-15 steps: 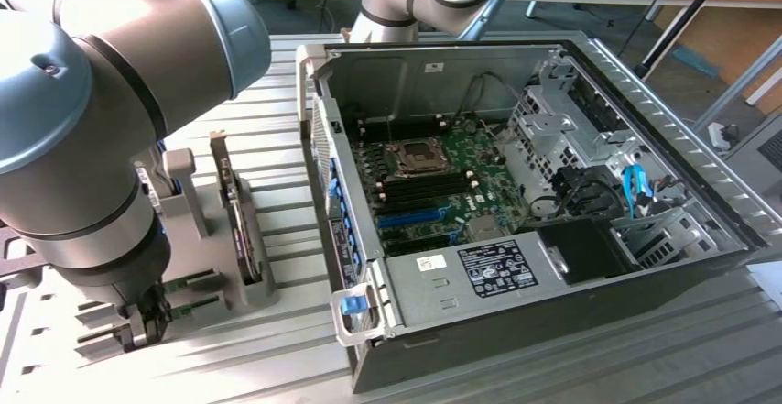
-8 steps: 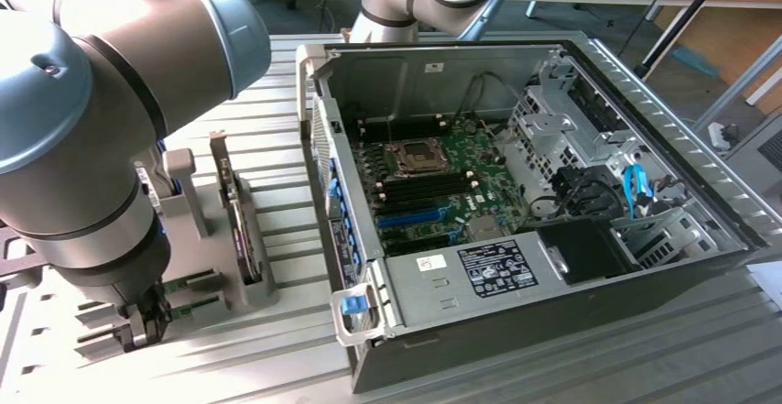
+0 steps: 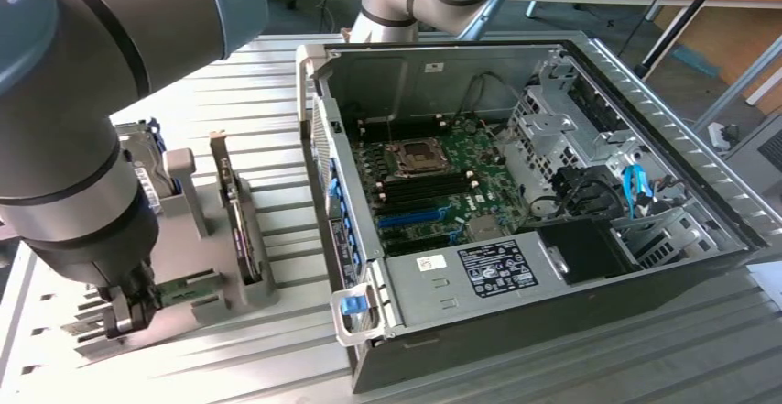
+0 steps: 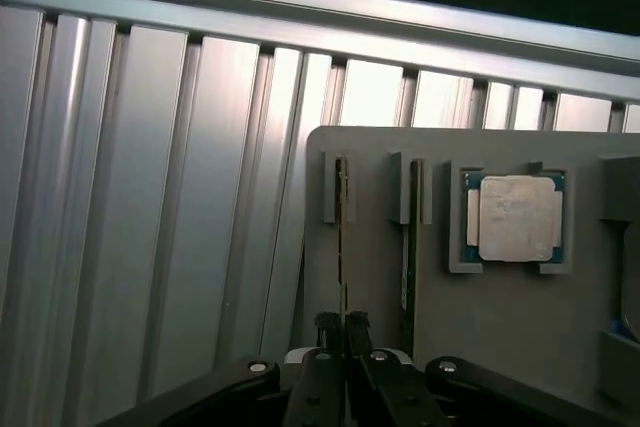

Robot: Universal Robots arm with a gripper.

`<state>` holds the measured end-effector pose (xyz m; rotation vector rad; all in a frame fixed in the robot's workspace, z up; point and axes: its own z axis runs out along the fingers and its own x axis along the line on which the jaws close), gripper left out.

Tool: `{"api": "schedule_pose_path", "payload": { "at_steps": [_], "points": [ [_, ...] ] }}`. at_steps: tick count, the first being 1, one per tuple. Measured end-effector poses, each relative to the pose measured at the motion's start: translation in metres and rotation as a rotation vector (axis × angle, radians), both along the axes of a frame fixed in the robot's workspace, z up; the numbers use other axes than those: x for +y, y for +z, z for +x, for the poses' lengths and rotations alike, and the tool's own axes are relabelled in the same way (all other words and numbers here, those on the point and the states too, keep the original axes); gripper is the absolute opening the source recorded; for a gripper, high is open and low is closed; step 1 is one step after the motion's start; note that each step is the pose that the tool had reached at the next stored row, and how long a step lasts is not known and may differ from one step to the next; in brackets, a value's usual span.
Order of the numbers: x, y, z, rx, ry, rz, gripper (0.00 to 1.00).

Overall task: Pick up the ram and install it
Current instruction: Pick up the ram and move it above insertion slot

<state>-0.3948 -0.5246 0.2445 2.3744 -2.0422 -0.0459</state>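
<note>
The ram [image 4: 343, 237] is being lifted on edge out of a slot of the grey holder [image 4: 370, 297], seen end-on as a thin line. My gripper [image 4: 343, 325] is over the middle of it, and both dark fingers [image 4: 326, 327] press against its two sides, so it is shut on the stick. A second thin stick [image 4: 410, 247] sits in the neighbouring slot. In the exterior view my gripper [image 3: 123, 317] is low at the front end of the holder [image 3: 201, 239], on that view's left, with a green stick [image 3: 186, 287] beside it.
The open computer case [image 3: 684, 175] lies on the exterior view's right, its motherboard [image 3: 434, 184] with dark memory slots exposed. A dark expansion card [image 3: 238, 221] and a hard drive [image 3: 153, 170] stand in the holder. A CPU [image 4: 517, 219] rests in a holder pocket. The table is ribbed aluminium [image 4: 150, 197].
</note>
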Motion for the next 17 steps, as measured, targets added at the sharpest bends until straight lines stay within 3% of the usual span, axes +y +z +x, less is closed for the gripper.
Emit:
{"api": "schedule_pose_path", "payload": {
  "at_steps": [17],
  "points": [
    [0.0000,0.0767,0.000,-0.0001,0.000,-0.0011,0.13]
  ]
}}
